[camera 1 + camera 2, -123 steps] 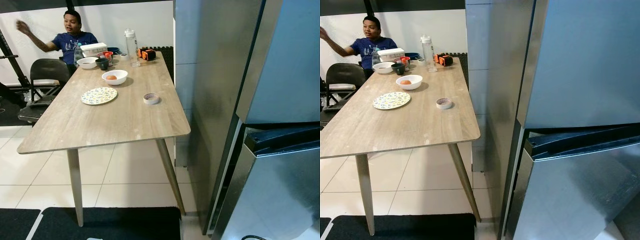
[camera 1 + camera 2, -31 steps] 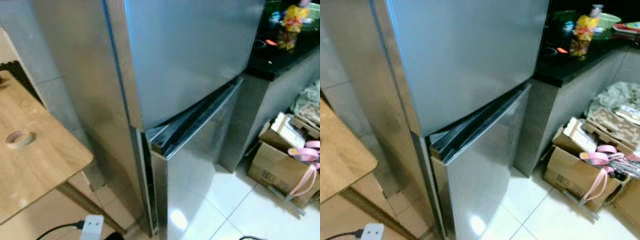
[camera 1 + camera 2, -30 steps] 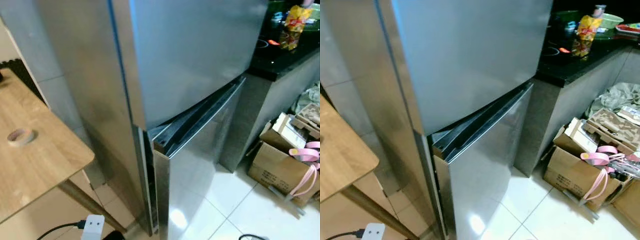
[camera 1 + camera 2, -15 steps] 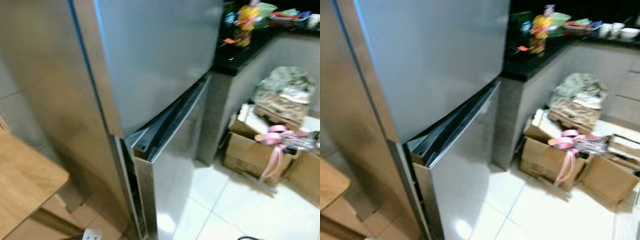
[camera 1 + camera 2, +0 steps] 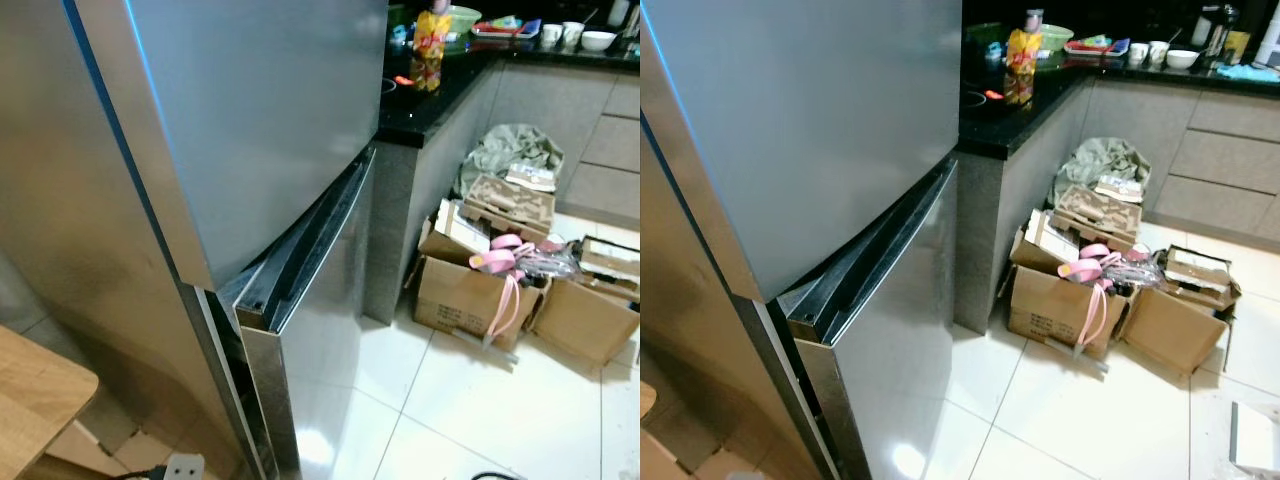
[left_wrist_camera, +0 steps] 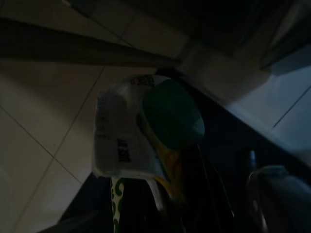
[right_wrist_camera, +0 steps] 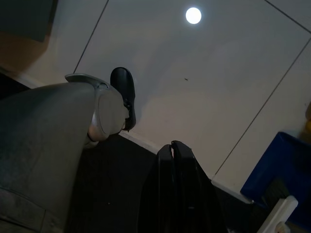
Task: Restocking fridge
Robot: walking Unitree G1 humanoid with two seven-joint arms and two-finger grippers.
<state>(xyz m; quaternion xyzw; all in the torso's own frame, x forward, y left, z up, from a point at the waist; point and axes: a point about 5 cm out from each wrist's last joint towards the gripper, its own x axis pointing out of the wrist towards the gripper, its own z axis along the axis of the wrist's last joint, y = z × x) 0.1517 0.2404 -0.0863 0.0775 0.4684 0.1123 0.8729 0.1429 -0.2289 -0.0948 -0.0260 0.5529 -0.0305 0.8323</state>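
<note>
Facing: tall stainless-steel two-door fridge (image 5: 250,130), its lower door (image 5: 880,350) standing slightly ajar with the dark top edge showing
Floor: glossy white tiles (image 5: 1090,420) with a bright lamp reflection
Room: black stone countertop (image 5: 1020,115) at 1 o'clock of the fridge, carrying a yellow-labelled bottle (image 5: 1021,50), a green bowl (image 5: 1053,36) and white cups (image 5: 1155,50) further along
Clutter: open brown cardboard boxes (image 5: 1060,290) on the tiles at 3 o'clock of the lower door, pink ribbon (image 5: 1095,270) draped over them, an olive cloth bundle (image 5: 1105,160) behind
Table: light wooden corner (image 5: 35,400) at 7 o'clock of the fridge
Left gripper (image 6: 160,204): hangs low in shadow, clamped around a printed white carton with a round dark-green cap on top; carton sits right at the fingertips, above dim tiles
Right gripper (image 7: 176,160): fingers pressed together, holding nothing, pointing at the white tiles beside the robot's grey leg (image 7: 48,145) and black foot (image 7: 124,92)
</note>
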